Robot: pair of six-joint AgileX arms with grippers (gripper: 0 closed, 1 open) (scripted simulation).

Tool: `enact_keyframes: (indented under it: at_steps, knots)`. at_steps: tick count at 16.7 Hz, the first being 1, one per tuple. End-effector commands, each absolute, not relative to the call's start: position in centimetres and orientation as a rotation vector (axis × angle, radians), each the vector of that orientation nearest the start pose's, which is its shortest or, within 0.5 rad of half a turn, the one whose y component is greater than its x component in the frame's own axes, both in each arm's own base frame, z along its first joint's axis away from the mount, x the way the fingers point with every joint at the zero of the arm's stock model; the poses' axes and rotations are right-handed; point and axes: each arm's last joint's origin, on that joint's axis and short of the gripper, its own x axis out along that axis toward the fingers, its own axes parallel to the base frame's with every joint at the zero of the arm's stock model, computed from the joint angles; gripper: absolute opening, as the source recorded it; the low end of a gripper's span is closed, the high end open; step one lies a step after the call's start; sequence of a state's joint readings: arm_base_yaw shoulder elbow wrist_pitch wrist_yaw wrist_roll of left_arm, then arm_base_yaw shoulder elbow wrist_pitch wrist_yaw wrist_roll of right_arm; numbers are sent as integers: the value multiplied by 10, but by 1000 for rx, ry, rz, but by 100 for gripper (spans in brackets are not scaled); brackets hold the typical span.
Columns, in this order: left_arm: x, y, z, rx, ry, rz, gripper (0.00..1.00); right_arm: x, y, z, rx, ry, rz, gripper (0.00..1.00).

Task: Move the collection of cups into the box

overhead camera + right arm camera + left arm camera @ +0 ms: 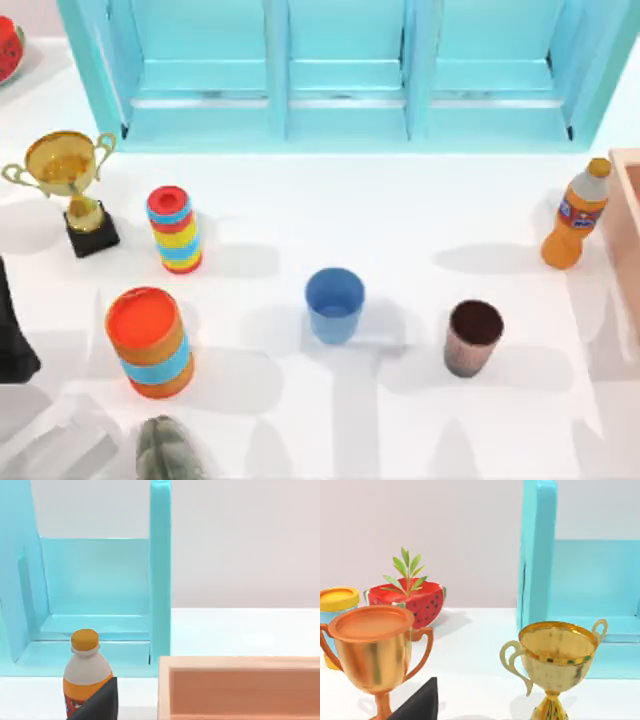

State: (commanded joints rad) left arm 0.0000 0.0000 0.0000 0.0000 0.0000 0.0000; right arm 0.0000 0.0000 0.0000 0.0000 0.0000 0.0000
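The blue cup [334, 303] stands upright at the middle of the table. The dark brown cup [472, 337], speckled pinkish-brown outside, stands upright to its right, apart from it. The tan box [627, 215] sits at the table's right edge, partly cut off; its wall and hollow inside show close up as the box [240, 687] in the right wrist view. My left arm [12, 335] is a dark shape at the left edge, far from both cups. A dark part of my left gripper [417, 702] and a dark part of my right gripper [97, 700] reach into the wrist views.
An orange bottle [575, 215] stands just left of the box. Two striped cylinders [175, 228] [150, 340] and a gold trophy [70, 185] occupy the left side. The turquoise shelf unit [340, 70] spans the back. A grey-green object [170, 450] lies at the front edge.
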Motion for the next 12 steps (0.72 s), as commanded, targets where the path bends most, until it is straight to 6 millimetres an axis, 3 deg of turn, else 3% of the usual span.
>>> enact_keyframes:
  at_steps: [5, 9, 12]
  knots:
    - [106, -1, 160, 0, 0, 0, 100, 106, 2, 171, 28, 58, 25, 100]
    - [106, -1, 160, 0, 0, 0, 100, 114, 11, 211, 101, 259, 90, 100]
    - [106, -1, 160, 0, 0, 0, 100, 137, 26, 246, 147, 511, 132, 100]
